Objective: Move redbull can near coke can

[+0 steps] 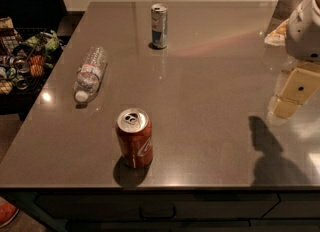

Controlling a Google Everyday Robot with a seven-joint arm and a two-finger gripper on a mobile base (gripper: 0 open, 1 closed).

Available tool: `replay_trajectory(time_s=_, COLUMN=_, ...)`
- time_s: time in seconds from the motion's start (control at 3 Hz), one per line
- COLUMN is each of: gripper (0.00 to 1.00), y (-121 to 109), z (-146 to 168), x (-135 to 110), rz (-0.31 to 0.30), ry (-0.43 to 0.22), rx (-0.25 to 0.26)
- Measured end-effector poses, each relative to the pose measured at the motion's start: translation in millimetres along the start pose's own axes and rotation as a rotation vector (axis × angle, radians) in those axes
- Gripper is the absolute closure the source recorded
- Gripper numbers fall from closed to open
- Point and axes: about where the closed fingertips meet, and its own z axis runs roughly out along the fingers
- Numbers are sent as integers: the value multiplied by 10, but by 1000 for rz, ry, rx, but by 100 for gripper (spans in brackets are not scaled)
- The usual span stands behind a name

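The redbull can (159, 25) stands by the surface's (215, 66) far edge, the coke can (134, 137) by the front edge. The tool (295, 93) waits at the right edge, fully open; best clasp the redbull can squarely, mid-height

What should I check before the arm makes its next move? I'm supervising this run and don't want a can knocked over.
1. Redbull can stands upright at the far side of the table: ok.
2. Coke can stands upright near the front edge: ok.
3. The two cans sit close together: not ok, they are far apart.
4. Gripper is at the right edge, apart from both cans: ok.
5. Water bottle lies on its side to the left, touching neither can: ok.
6. Redbull can full or empty: cannot tell.
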Motion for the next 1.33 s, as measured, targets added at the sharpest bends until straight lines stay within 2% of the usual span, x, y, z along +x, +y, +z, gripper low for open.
replay_trajectory(time_s=0.33, gripper=0, y=0, z=0, x=0, rz=0, ry=0, rx=0)
replay_trajectory(time_s=0.67, gripper=0, y=-205, z=70, x=-100, rz=30, ry=-58, rx=7)
replay_trajectory(time_s=1.0, gripper=0, y=-691, z=255, x=-351, rz=107, ry=-190, rx=4)
replay_trajectory(time_s=1.33, gripper=0, y=-1003, z=352, x=-542, rz=153, ry=-270, rx=1)
